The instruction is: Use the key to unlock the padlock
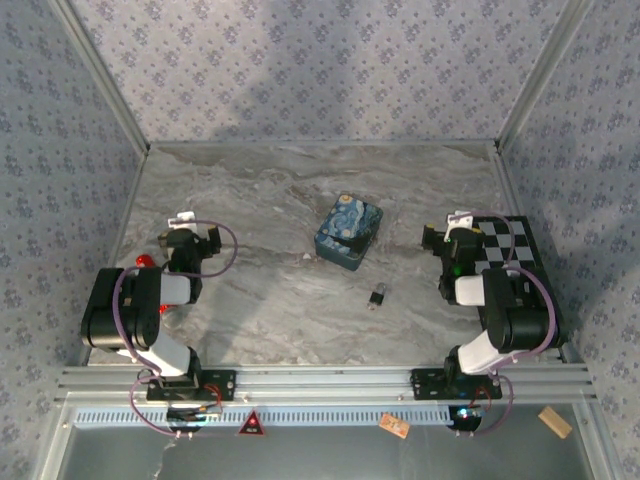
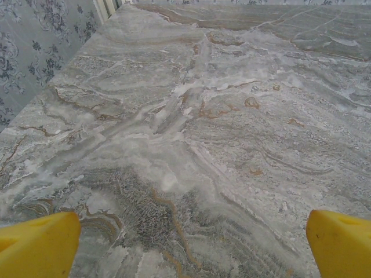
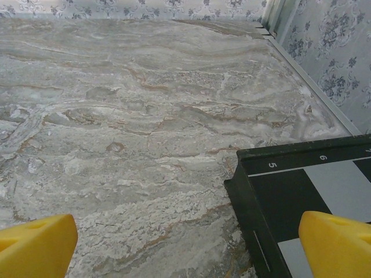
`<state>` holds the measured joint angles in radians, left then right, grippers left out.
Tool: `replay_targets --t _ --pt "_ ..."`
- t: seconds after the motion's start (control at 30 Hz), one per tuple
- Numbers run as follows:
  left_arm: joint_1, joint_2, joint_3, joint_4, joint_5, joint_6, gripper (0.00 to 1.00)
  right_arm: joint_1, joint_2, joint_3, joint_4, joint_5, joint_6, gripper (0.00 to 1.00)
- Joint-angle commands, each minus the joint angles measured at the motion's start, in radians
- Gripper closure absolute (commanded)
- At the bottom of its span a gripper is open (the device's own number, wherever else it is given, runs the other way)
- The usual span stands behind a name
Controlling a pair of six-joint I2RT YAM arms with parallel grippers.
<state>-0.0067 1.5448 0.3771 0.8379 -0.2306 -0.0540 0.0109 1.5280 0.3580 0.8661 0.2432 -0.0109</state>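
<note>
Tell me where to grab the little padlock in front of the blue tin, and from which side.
The padlock seems to lie flat on the table, apart from the blue tin, with bare space all round. So pinch its dark body across the narrow width, coming straight down from above; a sideways approach would find little to catch. Its shackle points toward the back wall.

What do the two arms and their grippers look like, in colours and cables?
The left arm and the right arm are alike: black joints, white links, a thin purple cable looping along each. The fingertips are bright yellow pads.
</note>
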Motion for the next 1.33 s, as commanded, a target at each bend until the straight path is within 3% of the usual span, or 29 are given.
replay_targets --t 0.0,1.3 --pt "0.001 -0.012 0.017 0.01 0.014 -0.011 0.0 0.0 -0.006 0.012 -0.008 0.019 0.017 0.0" --pt "0.001 -0.012 0.017 0.01 0.014 -0.011 0.0 -0.004 -0.009 0.016 -0.019 -0.002 0.015 0.0"
